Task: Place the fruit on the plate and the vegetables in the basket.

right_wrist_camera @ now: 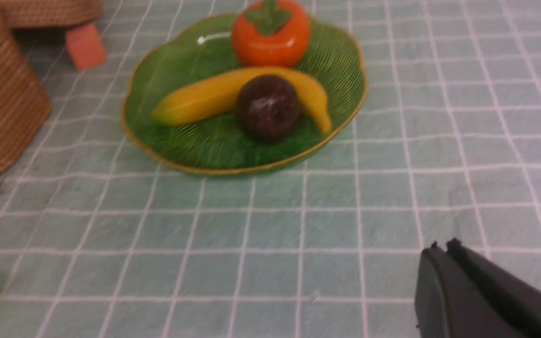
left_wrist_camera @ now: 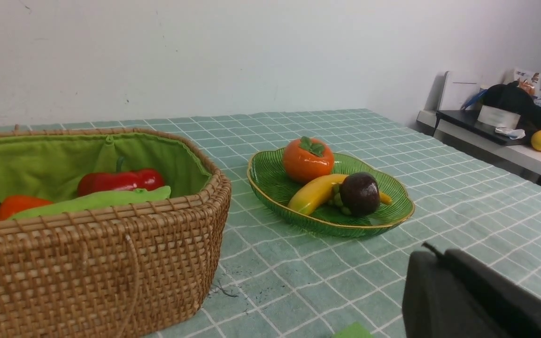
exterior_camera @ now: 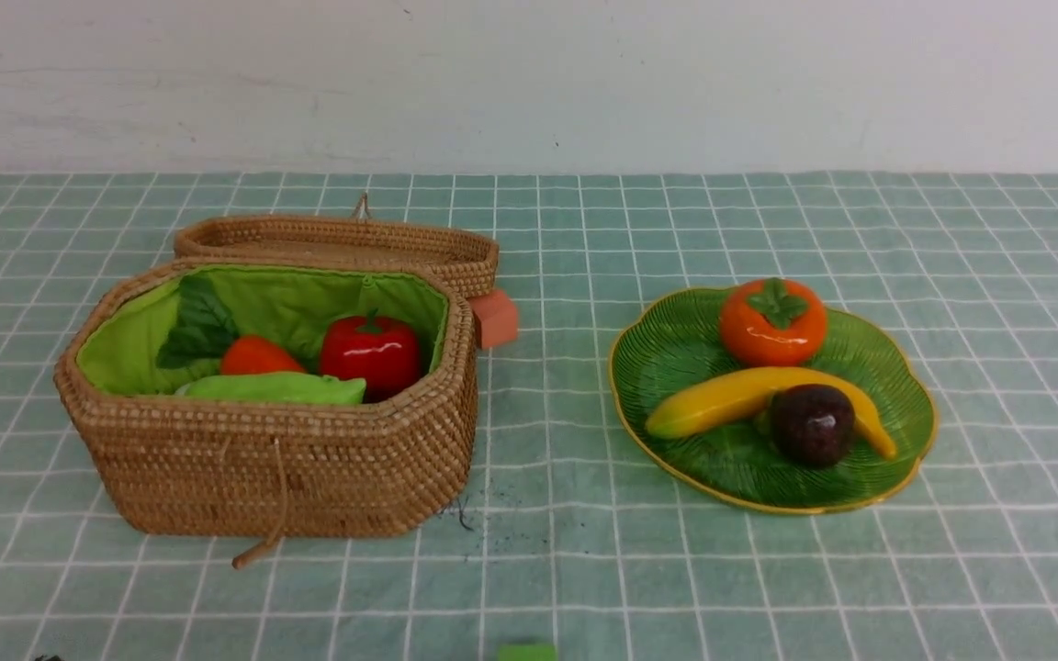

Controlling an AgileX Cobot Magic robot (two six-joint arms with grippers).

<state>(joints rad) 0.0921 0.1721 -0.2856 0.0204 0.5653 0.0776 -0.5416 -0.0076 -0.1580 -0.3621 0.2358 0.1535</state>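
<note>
Checked tablecloth (exterior_camera: pixel 584 551): front view lacks arms; wrist views show left tool (left_wrist_camera: pixel 435 251), right tool (right_wrist_camera: pixel 442 248) closed, empty.

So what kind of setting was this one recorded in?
Most likely a lab or office room set up as a tabletop test station: toy produce in a wicker basket and on a green plate, a checked tablecloth against a bare white wall, and a cluttered side desk.

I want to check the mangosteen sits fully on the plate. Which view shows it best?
The front view: the mangosteen sits unblocked on the plate, against the banana. The left wrist view shows it smaller, from the side; the right wrist view is blurred.
</note>
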